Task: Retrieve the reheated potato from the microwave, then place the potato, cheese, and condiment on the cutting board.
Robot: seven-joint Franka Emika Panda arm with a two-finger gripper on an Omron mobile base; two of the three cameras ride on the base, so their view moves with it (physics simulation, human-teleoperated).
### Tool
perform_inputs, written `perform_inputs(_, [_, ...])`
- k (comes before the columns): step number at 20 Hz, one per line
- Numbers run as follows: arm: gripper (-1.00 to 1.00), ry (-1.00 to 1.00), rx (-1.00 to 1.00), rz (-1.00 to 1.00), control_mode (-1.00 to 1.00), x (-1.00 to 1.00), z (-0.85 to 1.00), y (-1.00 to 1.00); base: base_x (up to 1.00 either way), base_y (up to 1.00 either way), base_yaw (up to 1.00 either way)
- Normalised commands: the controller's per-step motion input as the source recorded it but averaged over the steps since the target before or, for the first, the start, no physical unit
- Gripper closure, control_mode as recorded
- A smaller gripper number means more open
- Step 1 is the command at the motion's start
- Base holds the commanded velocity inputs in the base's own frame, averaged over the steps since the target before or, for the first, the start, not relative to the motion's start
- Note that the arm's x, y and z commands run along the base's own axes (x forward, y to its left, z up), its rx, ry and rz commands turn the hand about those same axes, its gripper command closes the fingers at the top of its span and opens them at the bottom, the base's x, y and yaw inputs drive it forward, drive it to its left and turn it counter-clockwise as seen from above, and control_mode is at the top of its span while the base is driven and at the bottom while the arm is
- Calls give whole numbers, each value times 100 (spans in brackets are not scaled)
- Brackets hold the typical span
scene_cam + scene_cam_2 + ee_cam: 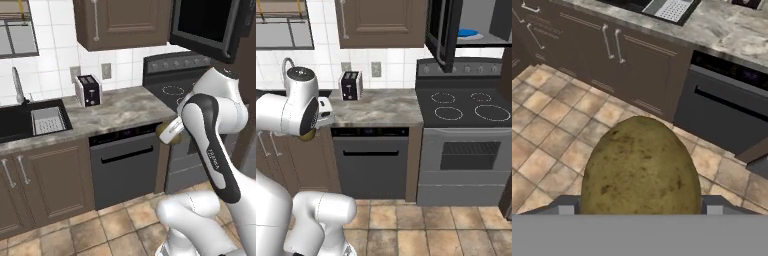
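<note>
Brownish-olive and dull-skinned, the potato (639, 167) sits clamped in the end effector (639, 207), carried out over the tiled floor (557, 130) in front of the dishwasher (727, 107), while the microwave (466, 30) hangs open above the stove (466, 107), evidently just emptied.

The potato (639, 167) has dull, rough olive-brown skin with dark flecks. The counter (120, 107) looks like mottled grey stone, lightly polished. Cabinet doors (587, 50) are dark matt wood with slim metal handles. The floor (552, 135) is matt tan tile. The dishwasher (371, 162) has a dark smooth front, the stovetop (463, 107) glossy black glass, and the toaster (88, 90) brushed metal.
</note>
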Motion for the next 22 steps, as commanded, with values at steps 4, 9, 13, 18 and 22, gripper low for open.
perform_inputs(4, [100, 0, 0, 0, 100, 0, 0, 0, 4, 94, 0])
perform_inputs(9, [100, 0, 0, 0, 100, 0, 0, 0, 11, 94, 0])
perform_inputs(13, [100, 0, 0, 0, 100, 0, 0, 0, 16, 94, 0])
perform_inputs(18, [100, 0, 0, 0, 100, 0, 0, 0, 24, 94, 0])
perform_inputs(22, [100, 0, 0, 0, 100, 0, 0, 0, 28, 94, 0])
